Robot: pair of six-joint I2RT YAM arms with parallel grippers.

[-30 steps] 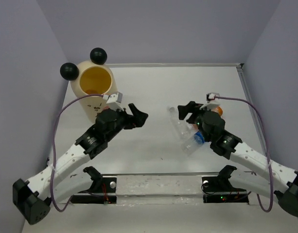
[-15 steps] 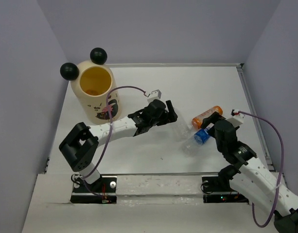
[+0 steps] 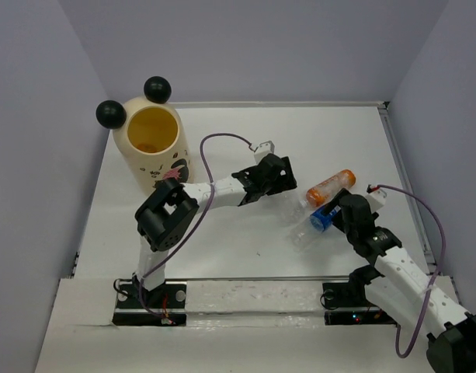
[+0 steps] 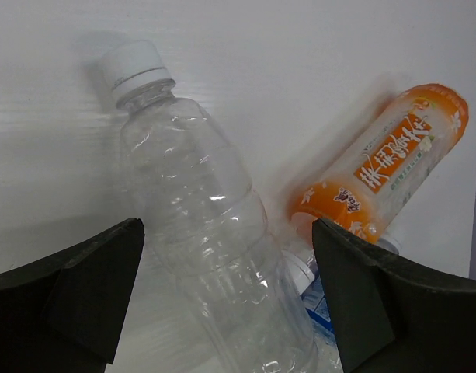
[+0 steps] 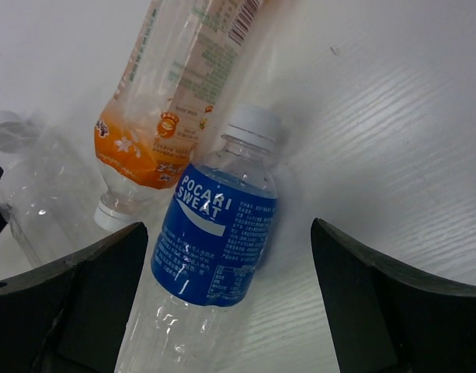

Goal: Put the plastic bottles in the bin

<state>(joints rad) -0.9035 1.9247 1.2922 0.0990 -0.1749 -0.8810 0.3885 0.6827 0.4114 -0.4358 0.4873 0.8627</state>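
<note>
Three plastic bottles lie together right of the table's middle: a clear crinkly one [image 3: 293,207] [image 4: 195,210], an orange one [image 3: 331,185] [image 4: 389,167] [image 5: 171,93] and a blue-label one [image 3: 318,223] [image 5: 218,249]. My left gripper [image 3: 282,181] [image 4: 226,311] is open, with its jaws on either side of the clear bottle's body. My right gripper [image 3: 336,208] [image 5: 226,303] is open, with its jaws on either side of the blue-label bottle. The cream-yellow bin [image 3: 148,167] with two black ball ears stands at the far left, well away from both grippers.
Something orange lies at the bottom of the bin. A raised table edge [image 3: 397,155] runs along the right side, close to the orange bottle. Purple walls close in the left, back and right.
My left arm has stretched from beside the bin rightward to the clear bottle. My right gripper has drawn back toward the near right, to the blue-label bottle, uncovering the orange one.
</note>
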